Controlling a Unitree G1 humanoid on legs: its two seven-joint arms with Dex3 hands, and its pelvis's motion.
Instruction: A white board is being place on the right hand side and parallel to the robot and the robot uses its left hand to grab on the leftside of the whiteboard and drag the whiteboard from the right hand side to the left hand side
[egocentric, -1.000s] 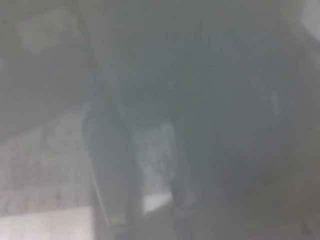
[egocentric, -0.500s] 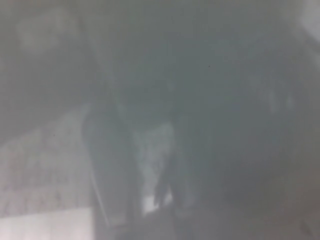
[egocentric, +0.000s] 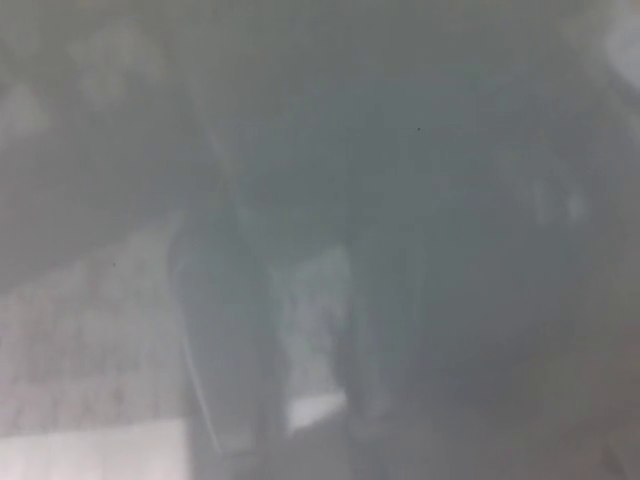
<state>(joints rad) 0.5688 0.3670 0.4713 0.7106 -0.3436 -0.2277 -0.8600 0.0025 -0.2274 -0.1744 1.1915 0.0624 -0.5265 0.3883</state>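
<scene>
Barely any change across the last second beyond small shifts in a dark upright shape (egocentric: 225, 340), perhaps a whiteboard leg; hand states impossible to tell through the haze.

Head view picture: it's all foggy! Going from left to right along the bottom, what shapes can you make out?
Only blurry shapes show: pale patch → dark upright band → small bright patch → big dark area. What they are is too fogged to tell; no hand can be made out.

View fogged and blurred, no arm or hand can be made out
</scene>
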